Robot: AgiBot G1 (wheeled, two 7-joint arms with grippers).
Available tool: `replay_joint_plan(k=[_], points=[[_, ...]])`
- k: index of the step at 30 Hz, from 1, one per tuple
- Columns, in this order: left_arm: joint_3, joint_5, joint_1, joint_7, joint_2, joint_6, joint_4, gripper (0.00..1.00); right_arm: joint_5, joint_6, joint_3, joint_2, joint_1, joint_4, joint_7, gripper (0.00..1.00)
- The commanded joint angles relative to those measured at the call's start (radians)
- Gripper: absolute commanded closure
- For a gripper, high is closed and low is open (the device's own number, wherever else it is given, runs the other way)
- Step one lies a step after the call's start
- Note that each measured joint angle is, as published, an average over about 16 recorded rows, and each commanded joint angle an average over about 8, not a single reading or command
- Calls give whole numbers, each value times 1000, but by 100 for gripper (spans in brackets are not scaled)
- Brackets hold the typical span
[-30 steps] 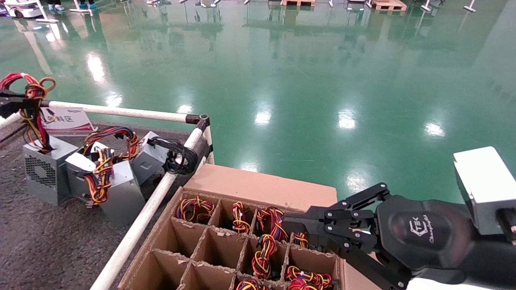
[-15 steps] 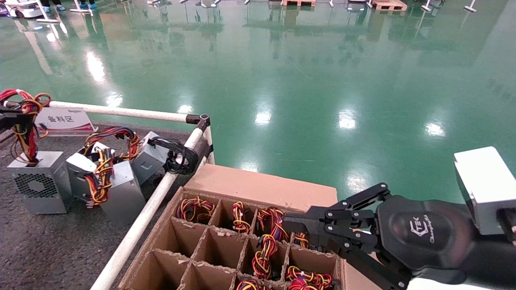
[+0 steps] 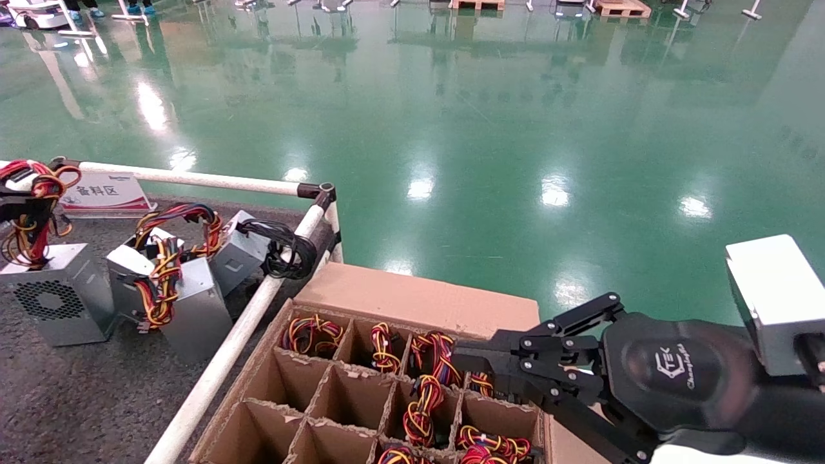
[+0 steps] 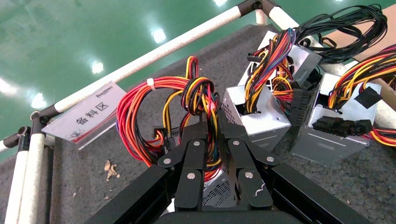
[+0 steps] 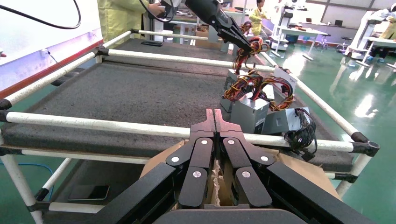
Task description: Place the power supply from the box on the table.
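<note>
The power supply (image 3: 57, 299), a grey block with a round honeycomb grille, stands upright at the far left of the table (image 3: 71, 399); whether its base bears on the felt I cannot tell. Its looped red wire bundle (image 3: 26, 212) rises from the top. My left gripper (image 4: 208, 122) is shut on those wires (image 4: 140, 112) just above the block (image 4: 217, 191). The box (image 3: 412, 303) stands beside the table, with wire bundles in several of its cells. My right gripper (image 3: 459, 356) hangs shut and empty over the box, its fingertips (image 5: 211, 116) pressed together.
Two grey units with braided wires (image 3: 187, 309) lie right of the power supply. A unit with a coiled black cable (image 3: 283, 248) leans on the white rail (image 3: 225, 354). A label sign (image 3: 103, 190) leans at the far rail. Green floor lies beyond.
The left gripper has carried the power supply leftward and down by its wires; the block, tilted before, now stands upright and low at the table. The right arm has not moved.
</note>
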Motion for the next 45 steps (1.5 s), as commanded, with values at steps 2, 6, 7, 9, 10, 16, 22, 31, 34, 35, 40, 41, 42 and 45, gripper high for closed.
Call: replay_joint_plan(k=[2, 6, 7, 9, 10, 16, 22, 31, 34, 35, 40, 41, 42, 45], points=[[-2, -4, 3, 0, -2, 2, 4, 0, 0, 0, 0, 0, 0, 0, 0, 100], [-4, -9, 7, -1, -6, 6, 10, 0, 0, 0, 0, 0, 0, 0, 0, 100], [-4, -10, 9, -1, -7, 6, 11, 0, 0, 0, 0, 0, 0, 0, 0, 100], [-4, -12, 11, -3, -8, 8, 14, 0, 0, 0, 0, 0, 0, 0, 0, 100], [-4, -12, 13, -3, -9, 8, 14, 0, 0, 0, 0, 0, 0, 0, 0, 100], [6, -8, 13, -16, -17, 14, 12, 0, 0, 0, 0, 0, 0, 0, 0, 100], [23, 4, -3, -41, -25, 23, -5, 0, 0, 0, 0, 0, 0, 0, 0, 100], [14, -15, -39, -57, -24, 37, -42, 0, 0, 0, 0, 0, 0, 0, 0, 100], [5, -43, -49, -57, -22, 45, -57, 0, 0, 0, 0, 0, 0, 0, 0, 100], [3, -54, -51, -56, -21, 49, -62, 0, 0, 0, 0, 0, 0, 0, 0, 100], [-11, -129, -52, -56, -23, 76, -93, 0, 0, 0, 0, 0, 0, 0, 0, 100], [-15, -146, -49, -55, -23, 81, -99, 0, 0, 0, 0, 0, 0, 0, 0, 100], [-19, -166, -45, -55, -24, 87, -106, 0, 0, 0, 0, 0, 0, 0, 0, 100], [-31, -227, -26, -52, -26, 100, -125, 0, 0, 0, 0, 0, 0, 0, 0, 100]])
